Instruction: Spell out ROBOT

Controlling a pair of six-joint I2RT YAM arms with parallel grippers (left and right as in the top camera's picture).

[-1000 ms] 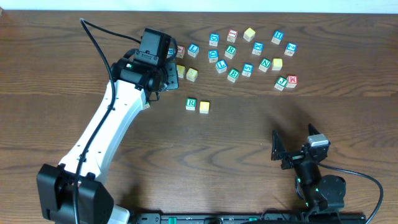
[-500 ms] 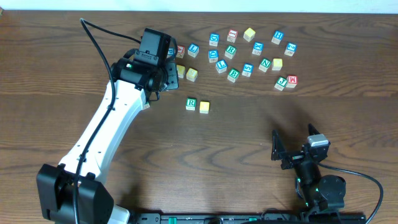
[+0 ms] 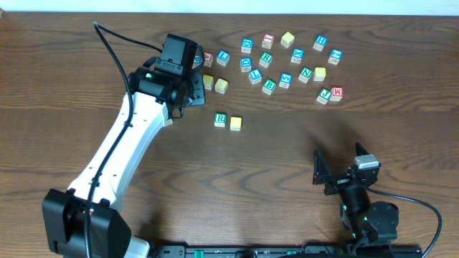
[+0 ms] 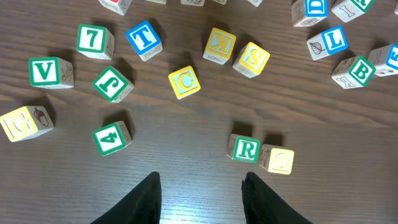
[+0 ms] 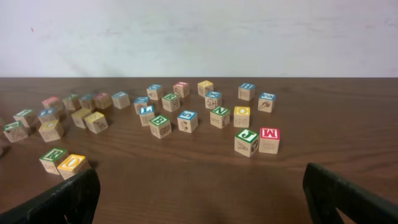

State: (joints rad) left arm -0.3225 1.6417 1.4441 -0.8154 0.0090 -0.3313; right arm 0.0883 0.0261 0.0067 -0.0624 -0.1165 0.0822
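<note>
A green R block (image 3: 220, 120) and a yellow O block (image 3: 236, 123) stand side by side on the table, apart from the rest; they also show in the left wrist view as the R block (image 4: 244, 149) and the O block (image 4: 277, 159). A green B block (image 3: 269, 87) and a blue T block (image 4: 143, 38) lie among the scattered letter blocks. My left gripper (image 4: 200, 199) is open and empty, above the table left of the R block. My right gripper (image 5: 199, 193) is open and empty near the front edge.
Many letter blocks are scattered along the far side, from the left arm (image 3: 136, 136) to the red M block (image 3: 336, 93) and green J block (image 3: 324, 95). The white wall runs along the table's far edge (image 5: 199, 77).
</note>
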